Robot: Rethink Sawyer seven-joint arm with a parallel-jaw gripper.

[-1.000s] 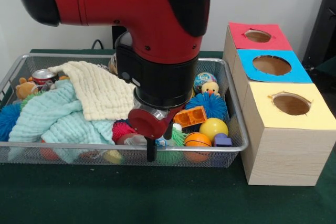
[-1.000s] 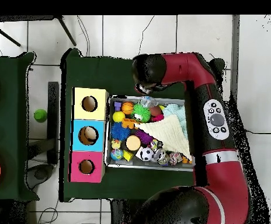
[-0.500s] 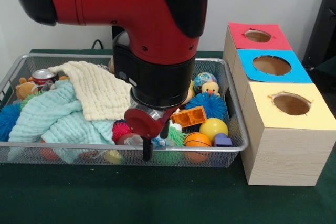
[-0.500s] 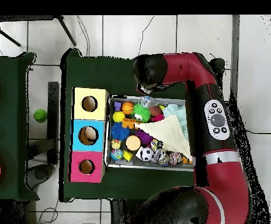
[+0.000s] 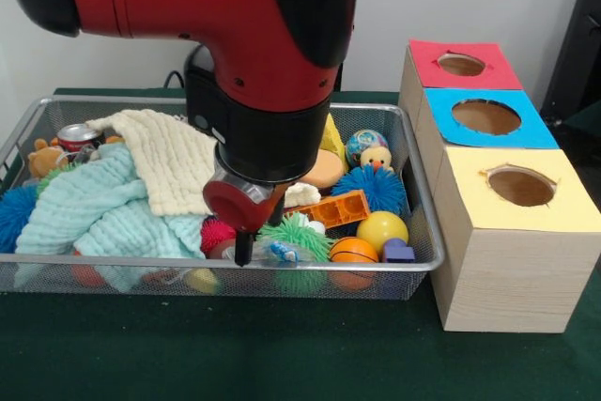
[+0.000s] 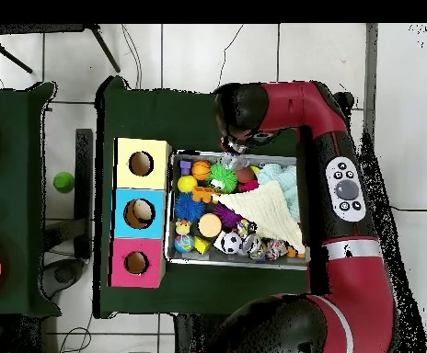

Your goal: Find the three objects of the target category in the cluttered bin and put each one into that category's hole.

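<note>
Green cloth covers our table. Our gripper [image 5: 255, 241] hangs low over the bin [image 5: 413, 265]; its jaws are open. We should go down slowly beside the green spiky ball [image 5: 293, 233].

My arm over the bin [image 5: 421, 196]

My gripper [image 5: 252, 243] hung at the near rim beside a green spiky ball [image 5: 299, 234]; the blue-topped box's hole [image 5: 486, 116] stood empty at the side.

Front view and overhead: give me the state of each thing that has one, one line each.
bin: upright, crowded with toys and cloths.
hole: open, nothing seen in it.
gripper: low over the bin's front edge, open.
cream cloth: spread over the clutter.
soda can: upright, partly hidden.
</note>
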